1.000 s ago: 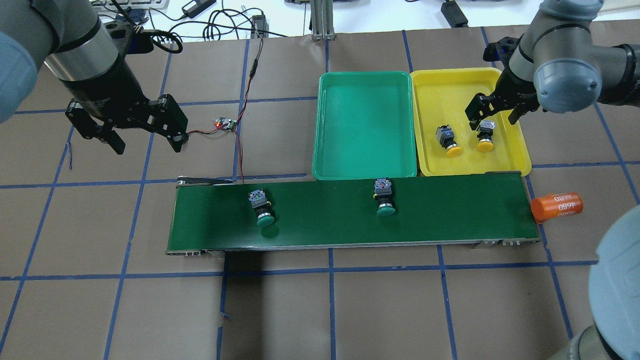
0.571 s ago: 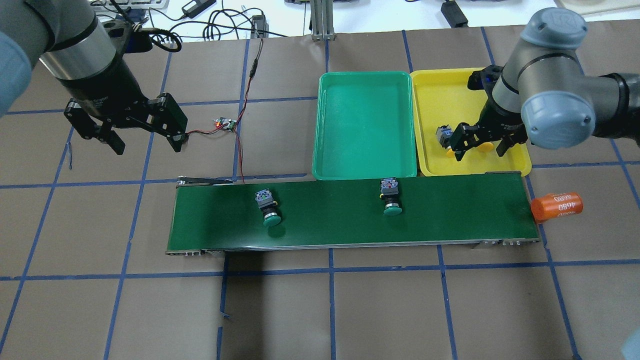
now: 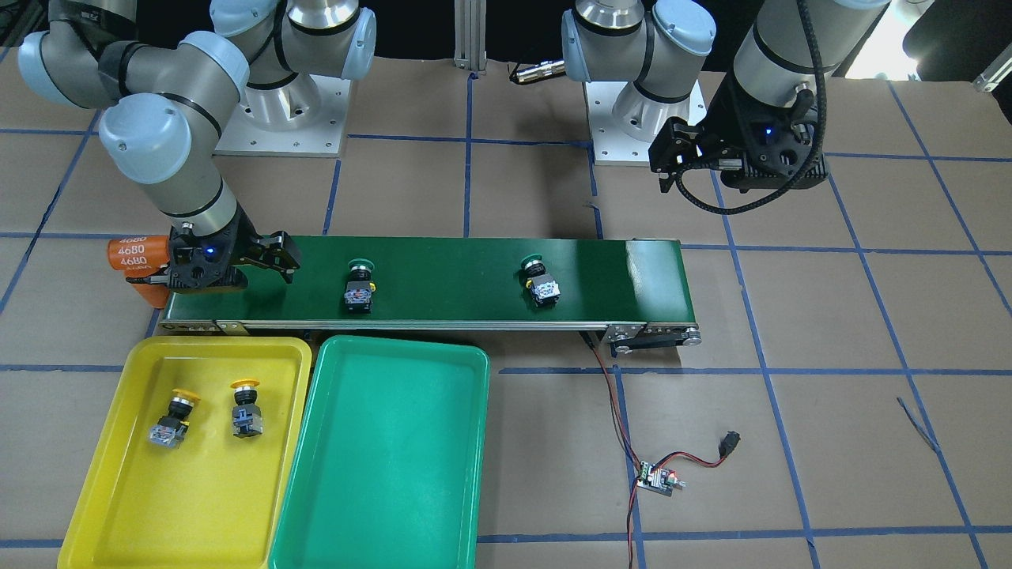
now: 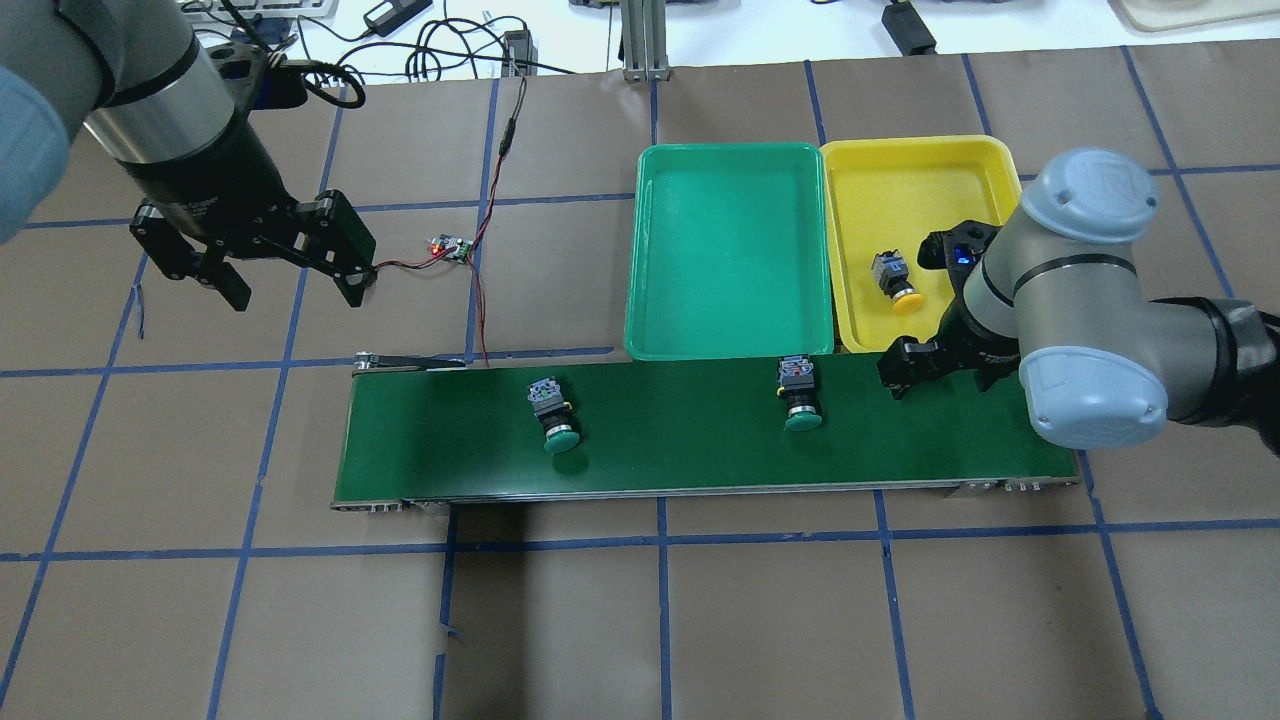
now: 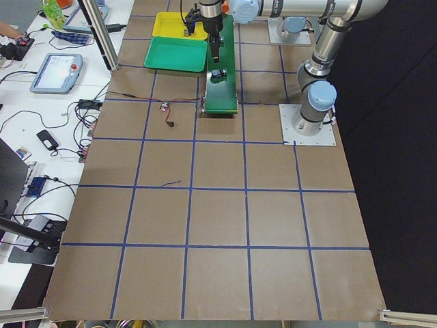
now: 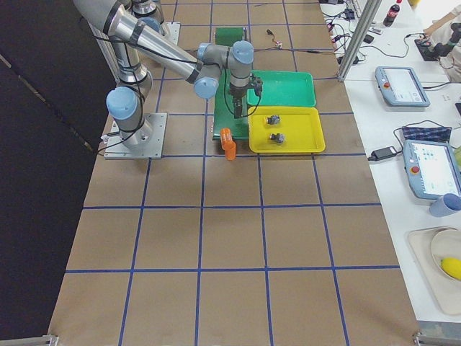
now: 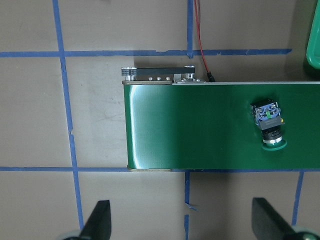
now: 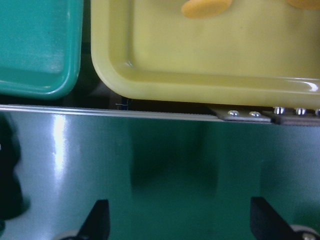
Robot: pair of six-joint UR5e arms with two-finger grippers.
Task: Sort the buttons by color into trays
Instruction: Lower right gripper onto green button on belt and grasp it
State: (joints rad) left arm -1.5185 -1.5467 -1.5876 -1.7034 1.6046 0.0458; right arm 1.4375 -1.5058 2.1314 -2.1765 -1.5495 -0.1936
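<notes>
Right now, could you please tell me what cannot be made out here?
Overhead view: the right arm covers one yellow button and the orange cylinder.
Right wrist view: the top edge cuts off the yellow caps.
Left side view: the green buttons are too small.
Left wrist view: the bottom edge cuts off the fingers of the left end effector.

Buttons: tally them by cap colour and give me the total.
Yellow-capped buttons: 2, in the yellow tray.
Green-capped buttons: 2, on the conveyor belt.
Total: 4.
</notes>
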